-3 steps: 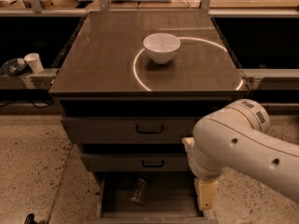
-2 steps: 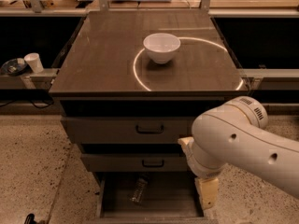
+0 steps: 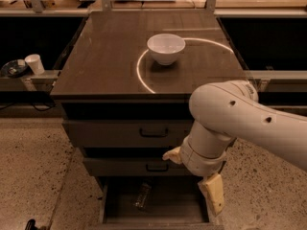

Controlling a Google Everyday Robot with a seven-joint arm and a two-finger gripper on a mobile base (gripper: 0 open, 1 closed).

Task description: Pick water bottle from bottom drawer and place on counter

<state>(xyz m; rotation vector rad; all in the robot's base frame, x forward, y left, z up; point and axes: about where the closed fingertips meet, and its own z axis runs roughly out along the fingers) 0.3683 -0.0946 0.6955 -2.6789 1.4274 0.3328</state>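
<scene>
Speckled tan flooring surrounds the cabinet. Inside the open bottom drawer (image 3: 158,211), a shallow dark tray, the small clear crinkled plastic water bottle (image 3: 142,195) lies on its side left of the drawer's middle, pale and translucent, unmoved over the last second. At the drawer's right edge hangs the tan gripper (image 3: 212,196), barely shifted; it is open. The bulky white arm (image 3: 225,123) above the drawer has swung slightly left, so the reach looks only begun. Above the drawer, the glossy dark brown counter (image 3: 96,71) holds a white bowl (image 3: 166,48).
</scene>
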